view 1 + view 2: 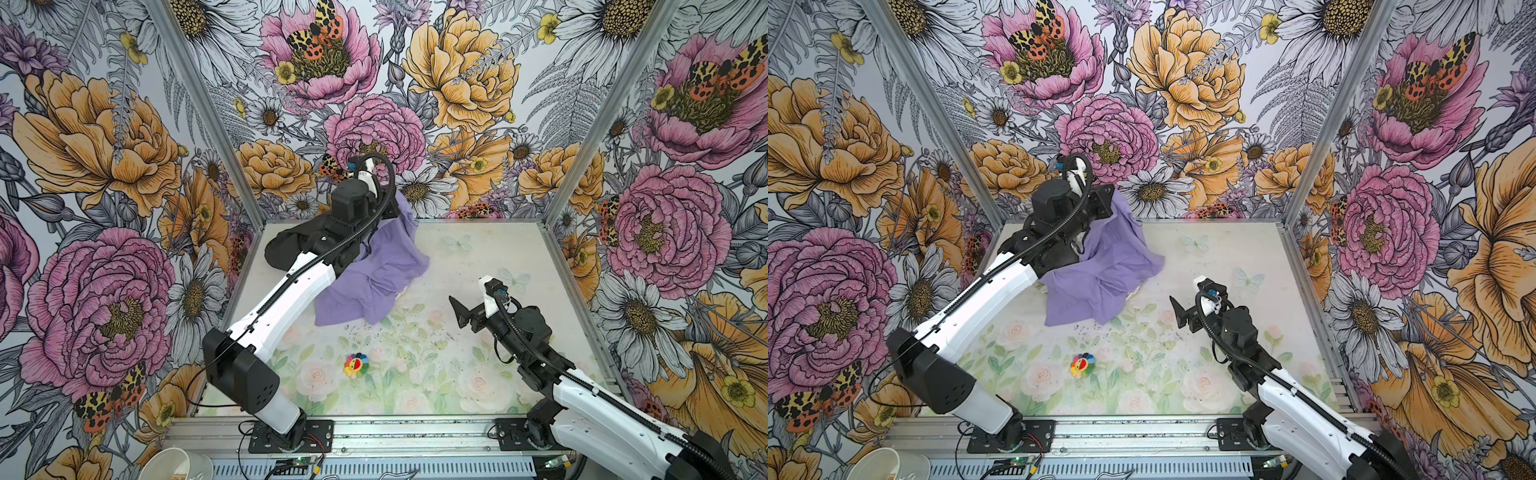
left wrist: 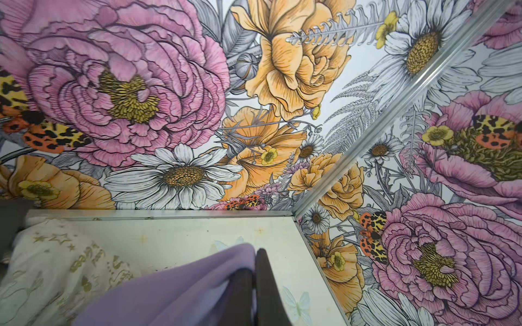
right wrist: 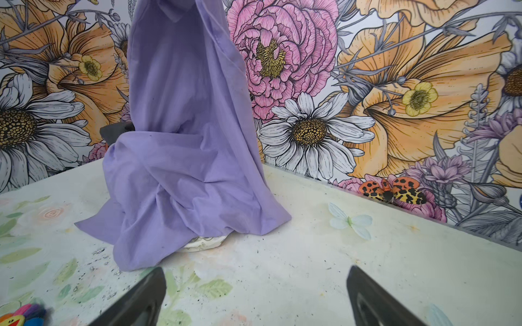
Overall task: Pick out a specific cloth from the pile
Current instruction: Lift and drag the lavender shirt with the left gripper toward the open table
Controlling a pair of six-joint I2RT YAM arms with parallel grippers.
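Up near the back wall, left gripper clamped tight on a bunched fold of the lavender cloth, with fabric squeezed between the dark fingers and spilling off to one side in the left wrist view. Hangs from that pinch as a loose tent in both top views. Lower hem drags on the table, so lifted but not yet clear. Drapes over the pile: dark grey-black cloth just behind under the arm, cream printed cloth peeking out beneath the hem and touching it. Looks thin, light and entirely limp, going by the soft folds and creases; no stiffness to steer by, so likely to swing and trail. Probably fairly grippy rather than slick, yet a small pinch of thin weave could slip if tugged against a snag. Best taken at a gathered fold or corner, several layers deep, as held now; a second hold on the free lower corner would be reachable. Well apart to the right, right gripper low over the table, jaws spread wide, nothing in them.
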